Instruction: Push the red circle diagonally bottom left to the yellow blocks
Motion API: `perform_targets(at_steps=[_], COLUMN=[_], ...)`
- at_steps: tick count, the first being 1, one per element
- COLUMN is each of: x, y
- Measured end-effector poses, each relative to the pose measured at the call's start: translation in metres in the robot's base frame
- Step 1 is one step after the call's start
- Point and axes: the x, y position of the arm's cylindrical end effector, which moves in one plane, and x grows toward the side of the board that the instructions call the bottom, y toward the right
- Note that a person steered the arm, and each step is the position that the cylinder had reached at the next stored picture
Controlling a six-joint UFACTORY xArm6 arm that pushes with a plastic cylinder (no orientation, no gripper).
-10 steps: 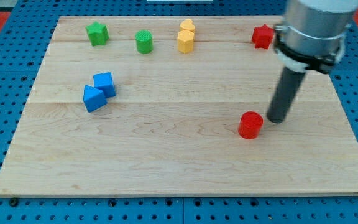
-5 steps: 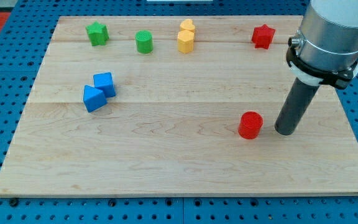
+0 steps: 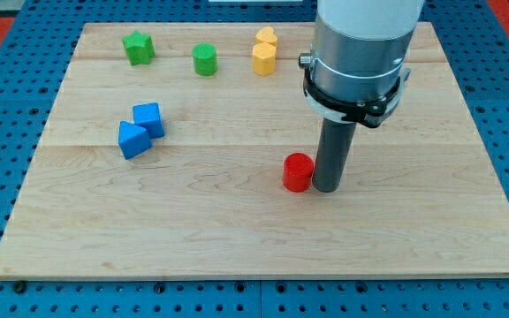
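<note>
My tip [image 3: 327, 187] stands on the desk [image 3: 237, 238] just at the right side of the red circle [image 3: 297, 172], touching it or almost touching; I cannot tell which. The tool is only a plain rod, so it has nothing to open or close and it holds nothing. The red circle lies a little right of the desk's middle, nearer to the bottom edge. The yellow blocks [image 3: 264, 53] sit together near the top edge, well apart from it.

The circle looks to me small, light and rigid, so I judge it will slide easily on the smooth wood. Because its side is round, a push off the centre may let it roll away around the rod. I would press on the middle of the side opposite to the wanted direction.
</note>
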Motion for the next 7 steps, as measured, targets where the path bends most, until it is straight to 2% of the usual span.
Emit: perform_targets(at_steps=[2, 4, 7], x=[0.000, -0.047, -0.031], y=[0.024, 0.023, 0.022])
